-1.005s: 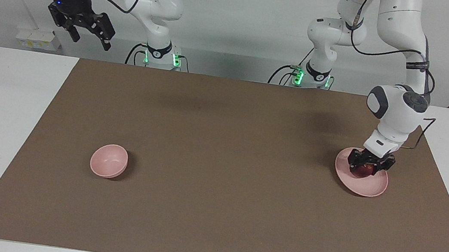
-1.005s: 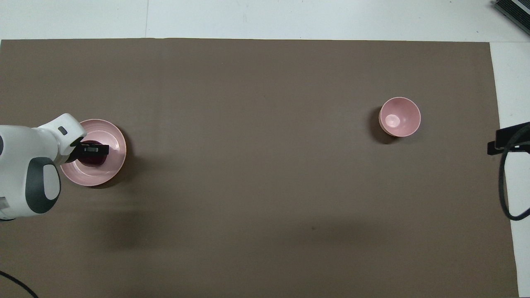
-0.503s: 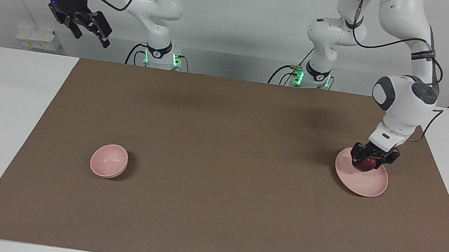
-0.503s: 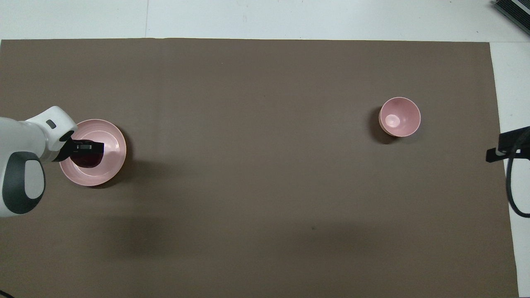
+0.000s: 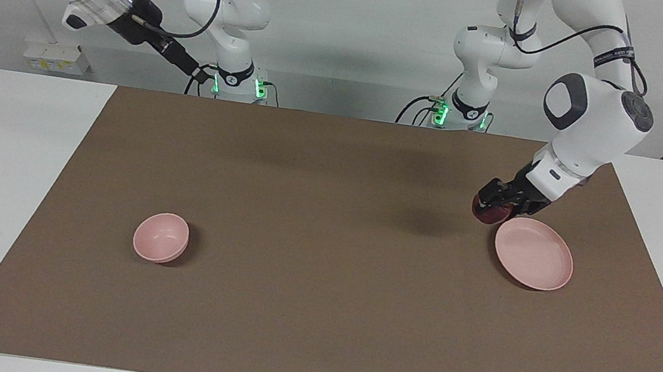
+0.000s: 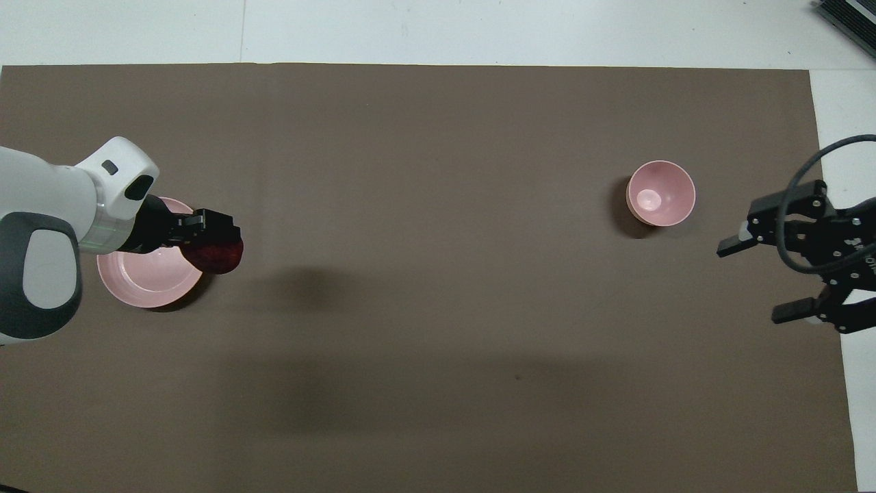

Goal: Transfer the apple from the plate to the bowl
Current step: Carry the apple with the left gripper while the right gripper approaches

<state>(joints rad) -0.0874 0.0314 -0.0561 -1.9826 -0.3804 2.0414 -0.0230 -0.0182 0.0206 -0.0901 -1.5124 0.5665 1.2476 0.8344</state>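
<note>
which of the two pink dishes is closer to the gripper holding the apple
The flat, wide plate, just beside the left gripper and its apple; the deep bowl sits toward the right arm's end.

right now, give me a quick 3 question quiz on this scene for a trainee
1. True or false: the apple lies on the plate.
2. Which gripper holds the apple? A) the left gripper B) the right gripper
3. Fill in: the bowl stands toward the ____ arm's end of the table.

Key:
1. False. It is lifted, held over the brown mat beside the plate's rim.
2. A. The right gripper is open and holds nothing.
3. Right.
</note>
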